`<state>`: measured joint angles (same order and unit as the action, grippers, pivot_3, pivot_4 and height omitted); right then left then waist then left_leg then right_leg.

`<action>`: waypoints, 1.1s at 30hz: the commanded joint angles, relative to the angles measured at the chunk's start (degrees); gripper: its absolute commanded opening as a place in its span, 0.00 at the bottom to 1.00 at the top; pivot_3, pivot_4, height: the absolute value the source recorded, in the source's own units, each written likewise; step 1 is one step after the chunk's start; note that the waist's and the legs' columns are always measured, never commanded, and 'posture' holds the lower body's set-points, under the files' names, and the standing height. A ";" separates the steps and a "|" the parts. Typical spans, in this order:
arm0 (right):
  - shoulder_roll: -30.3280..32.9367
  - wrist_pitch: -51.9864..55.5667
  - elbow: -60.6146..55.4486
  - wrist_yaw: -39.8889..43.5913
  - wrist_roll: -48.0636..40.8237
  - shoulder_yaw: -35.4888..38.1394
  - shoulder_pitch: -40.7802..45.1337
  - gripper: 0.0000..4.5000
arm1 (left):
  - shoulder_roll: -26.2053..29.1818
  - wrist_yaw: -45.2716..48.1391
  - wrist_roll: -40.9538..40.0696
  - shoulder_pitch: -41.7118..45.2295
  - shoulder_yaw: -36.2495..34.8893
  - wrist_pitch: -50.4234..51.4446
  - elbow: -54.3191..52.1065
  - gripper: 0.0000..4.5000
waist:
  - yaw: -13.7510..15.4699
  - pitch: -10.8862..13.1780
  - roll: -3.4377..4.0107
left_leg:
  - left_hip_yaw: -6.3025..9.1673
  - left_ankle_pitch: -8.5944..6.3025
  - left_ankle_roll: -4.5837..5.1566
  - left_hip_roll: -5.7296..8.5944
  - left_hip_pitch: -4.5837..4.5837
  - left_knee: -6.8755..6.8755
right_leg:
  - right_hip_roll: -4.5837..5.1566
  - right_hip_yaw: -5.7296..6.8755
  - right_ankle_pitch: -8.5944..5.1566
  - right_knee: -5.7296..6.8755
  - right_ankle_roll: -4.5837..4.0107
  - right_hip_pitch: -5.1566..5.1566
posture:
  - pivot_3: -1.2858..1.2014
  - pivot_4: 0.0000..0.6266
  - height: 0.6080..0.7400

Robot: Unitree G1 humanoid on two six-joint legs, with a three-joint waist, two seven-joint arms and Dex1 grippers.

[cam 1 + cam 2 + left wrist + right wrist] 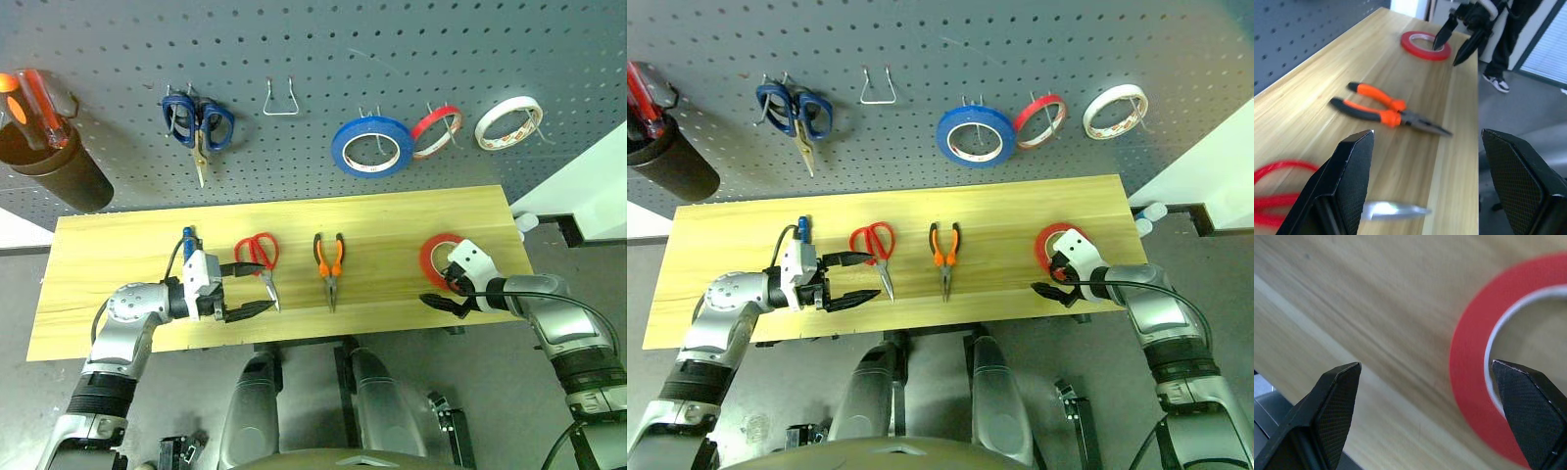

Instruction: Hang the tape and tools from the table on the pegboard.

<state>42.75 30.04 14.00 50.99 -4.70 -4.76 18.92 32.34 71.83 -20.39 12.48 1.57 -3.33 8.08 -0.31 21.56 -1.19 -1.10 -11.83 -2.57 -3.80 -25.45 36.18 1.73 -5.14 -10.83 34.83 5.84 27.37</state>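
Both grippers stand spread wide with nothing between their fingers. From the head camera, the left gripper (247, 290) lies level over the table (118, 294), its 2 fingers straddling the blades of the red-handled scissors (261, 260), with the blue-handled screwdriver (187, 239) just behind the wrist. The pliers (329, 267) lie mid-table, and the right gripper (443, 297) hovers at the near edge of the red tape (436, 257). The pegboard (313, 59) above has a bare wire hook (281, 101).

From the left wrist, the scissors' steel tip (1396, 211) shows between the fingers; those blades look stiff and slick, so the handles seem the safer hold.

From the right wrist, the tape (1474, 352) lies flat, 1 fingertip (1525, 401) over its hole. It looks light and rigid; pinching across the ring wall should work.
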 commanded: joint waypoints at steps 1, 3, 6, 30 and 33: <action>0.36 0.52 1.14 -0.55 0.90 -0.23 1.02 1.00 | 0.24 -2.15 2.13 0.47 2.85 2.96 -5.29 0.81 | -0.46 0.18 -0.18 | 0.00 0.00 0.00 0.01 0.05 0.04 | 0.00 -0.03 -0.05 0.15 0.06 0.02 | 0.55 0.71 1.00; -0.15 0.01 2.13 -1.20 1.09 -0.23 1.63 1.00 | 0.35 -3.35 3.37 0.93 3.97 4.05 -6.78 0.81 | -0.55 0.20 -0.20 | 0.01 0.01 -0.01 0.01 0.09 0.06 | -0.04 -0.06 -0.07 0.25 0.07 0.04 | 0.55 0.71 1.00; -0.48 -0.82 3.85 -2.00 1.82 -0.37 2.59 1.00 | 0.58 -4.52 3.52 1.58 4.83 7.08 -8.82 0.81 | -0.82 0.22 -0.22 | -0.01 0.01 -0.02 0.01 0.12 0.06 | -0.07 -0.15 -0.07 0.27 0.07 0.05 | 0.55 0.70 1.00; -2.44 -0.25 13.32 3.35 8.52 -8.68 10.85 0.80 | -0.28 -9.98 10.46 4.32 7.25 -0.76 -6.08 0.82 | -0.71 0.30 -0.38 | -0.09 0.01 -0.02 0.02 0.11 0.01 | -0.09 -0.23 -0.09 0.25 0.09 0.13 | 0.56 0.66 1.00; -1.93 2.23 10.28 5.24 9.64 -11.04 9.61 0.59 | -0.08 -10.13 11.11 4.07 7.49 -1.77 -5.66 0.82 | -0.58 0.29 -0.40 | -0.08 0.01 -0.02 0.02 0.11 -0.02 | -0.09 -0.23 -0.09 0.24 0.09 0.12 | 0.57 0.64 1.00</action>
<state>41.14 29.70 24.50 54.17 3.89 -12.55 31.21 31.96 61.82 -9.57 17.49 8.80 -3.63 2.92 -0.89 21.85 -1.59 -1.18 -11.82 -2.59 -3.77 -25.34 36.16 1.64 -5.37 -10.92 35.08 5.93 27.49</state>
